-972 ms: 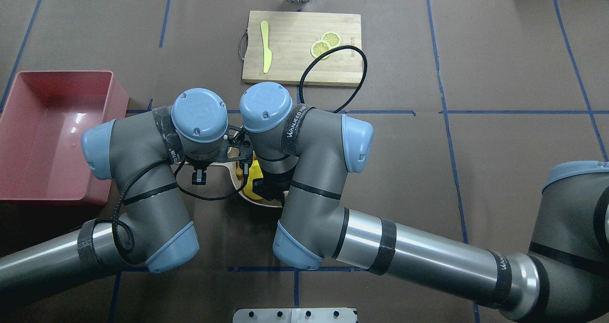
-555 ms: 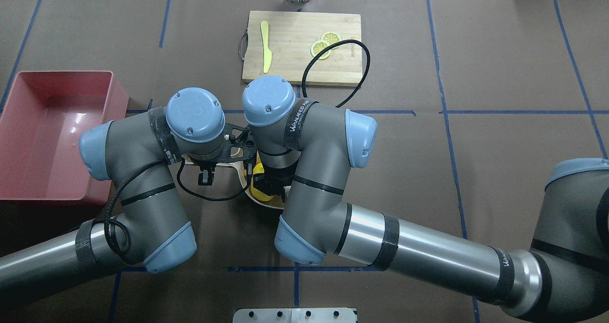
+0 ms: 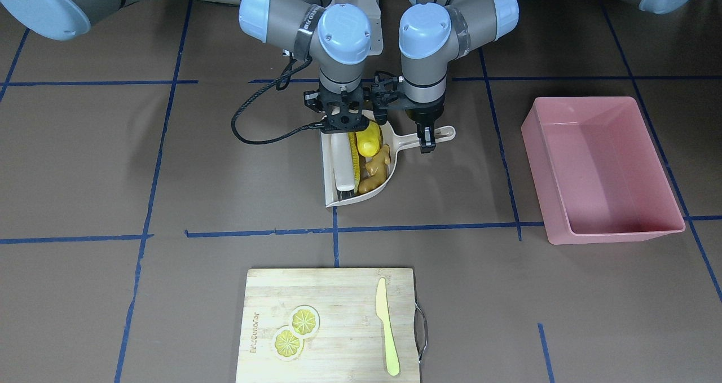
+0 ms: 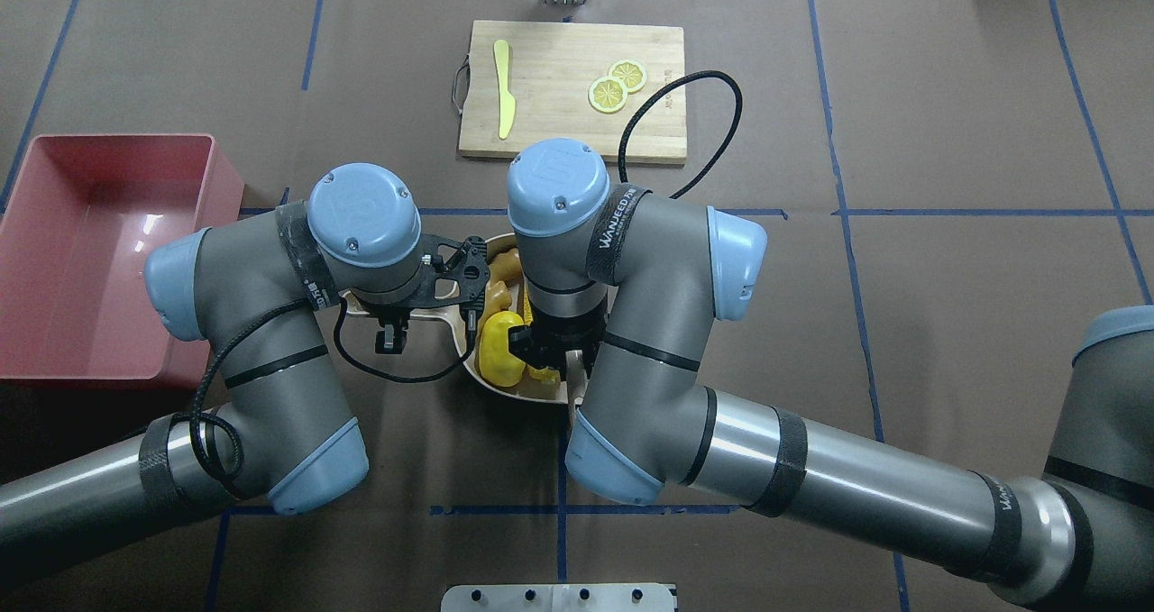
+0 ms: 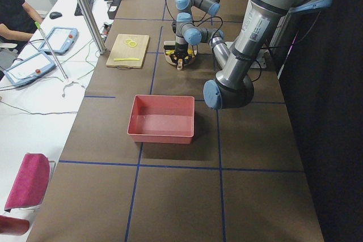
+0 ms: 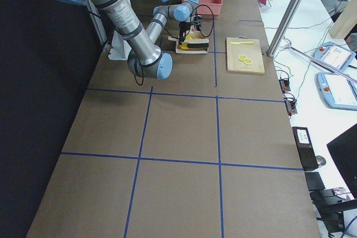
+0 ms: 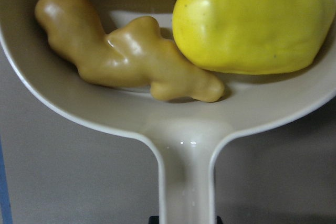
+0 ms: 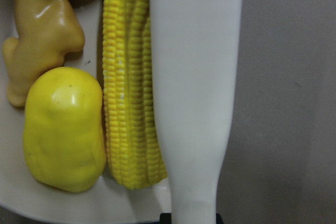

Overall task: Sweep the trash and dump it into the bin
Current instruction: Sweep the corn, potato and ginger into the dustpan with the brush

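A beige dustpan [image 3: 328, 171] in the middle of the table holds the trash: the corn cob [image 8: 131, 103], the yellow potato [image 3: 368, 140] and the tan ginger root [image 7: 126, 61]. My left gripper [image 3: 427, 141] is shut on the dustpan's handle [image 7: 186, 182], which runs out toward the bin's side. My right gripper [image 3: 341, 124] is shut on a white brush [image 8: 194, 103] that lies along the corn at the pan's open side. The pink bin [image 4: 90, 251] stands empty on the table beyond the left arm, apart from the dustpan.
A wooden cutting board [image 3: 330, 326] at the table's far side carries two lemon slices [image 3: 296, 329] and a pale yellow knife [image 3: 388, 326]. A black cable [image 4: 694, 134] loops from the right wrist over the board's near edge. A person sits at a side desk [image 5: 14, 9].
My right arm has swung to the right in the overhead view with the brush, and the potato and ginger now show in the dustpan. The left arm has barely shifted.
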Robot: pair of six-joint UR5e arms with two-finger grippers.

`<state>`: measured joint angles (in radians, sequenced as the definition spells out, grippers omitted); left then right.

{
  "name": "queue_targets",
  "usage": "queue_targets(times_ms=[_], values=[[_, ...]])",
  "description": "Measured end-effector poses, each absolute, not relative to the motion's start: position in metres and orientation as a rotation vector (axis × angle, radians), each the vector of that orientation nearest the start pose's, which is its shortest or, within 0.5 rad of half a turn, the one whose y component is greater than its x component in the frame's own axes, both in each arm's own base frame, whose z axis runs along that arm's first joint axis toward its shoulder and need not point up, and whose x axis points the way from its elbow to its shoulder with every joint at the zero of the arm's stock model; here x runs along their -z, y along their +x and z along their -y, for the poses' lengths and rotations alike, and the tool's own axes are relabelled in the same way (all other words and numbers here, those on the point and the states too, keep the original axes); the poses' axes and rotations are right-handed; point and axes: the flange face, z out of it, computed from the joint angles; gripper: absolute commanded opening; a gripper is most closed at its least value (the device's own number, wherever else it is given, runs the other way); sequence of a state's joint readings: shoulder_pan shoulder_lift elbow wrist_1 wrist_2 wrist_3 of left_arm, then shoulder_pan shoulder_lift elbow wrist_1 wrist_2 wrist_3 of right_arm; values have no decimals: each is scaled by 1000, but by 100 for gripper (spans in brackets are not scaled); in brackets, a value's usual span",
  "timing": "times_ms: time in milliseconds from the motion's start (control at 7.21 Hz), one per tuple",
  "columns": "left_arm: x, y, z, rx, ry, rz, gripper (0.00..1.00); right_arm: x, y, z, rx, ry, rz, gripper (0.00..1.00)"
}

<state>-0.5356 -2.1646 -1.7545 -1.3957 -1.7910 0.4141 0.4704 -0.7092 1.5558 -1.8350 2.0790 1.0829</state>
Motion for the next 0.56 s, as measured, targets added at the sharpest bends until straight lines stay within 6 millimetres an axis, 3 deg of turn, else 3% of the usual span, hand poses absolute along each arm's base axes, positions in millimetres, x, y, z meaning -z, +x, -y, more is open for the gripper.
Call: queue_targets(times_ms=[555], values=[[-272, 510, 428, -1428, 541, -508, 0, -168, -585, 399, 162, -169, 743, 0]])
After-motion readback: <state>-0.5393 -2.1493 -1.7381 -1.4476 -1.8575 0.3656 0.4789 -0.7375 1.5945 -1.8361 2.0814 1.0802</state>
